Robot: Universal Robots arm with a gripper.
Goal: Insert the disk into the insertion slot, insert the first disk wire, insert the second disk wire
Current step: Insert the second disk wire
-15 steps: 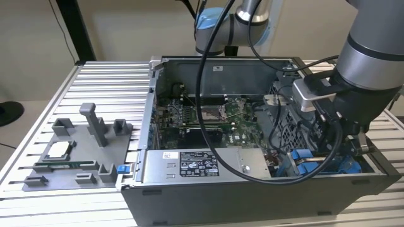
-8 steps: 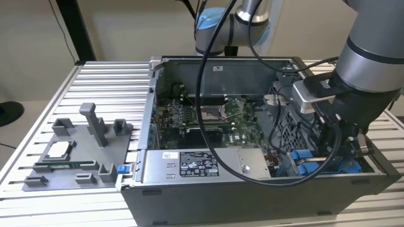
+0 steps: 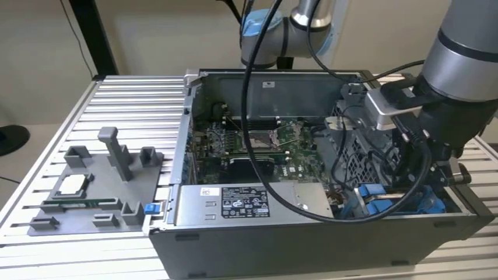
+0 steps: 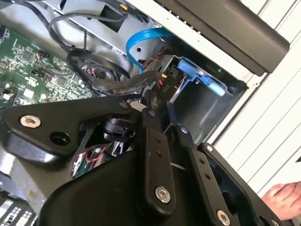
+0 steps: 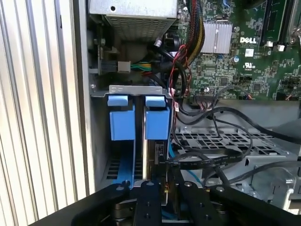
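The insertion slot [image 5: 121,123], a bay with blue rails inside a perforated grey cage, sits in the front corner of the open computer case on the exterior view's right [image 3: 372,192]. The disk [image 5: 157,127] stands edge-on in that bay, framed by its blue carrier. My gripper [image 5: 165,176] hangs just over the disk's edge, shut on the plug of a black disk wire [image 5: 202,163]. In the second wrist view the gripper [image 4: 153,101] pinches that plug, and the black sheathed wire [image 4: 115,87] trails off toward the motherboard. Beside it a blue carrier tab [image 4: 200,75] sticks up.
A grey power-supply box [image 3: 233,201] lies along the case front, with the motherboard [image 3: 257,149] and processor socket [image 3: 274,137] behind it. A blue cable [image 4: 141,40] loops near the bay. A grey parts fixture [image 3: 86,192] sits on the slatted table. A person's hand [image 4: 282,198] rests outside the case.
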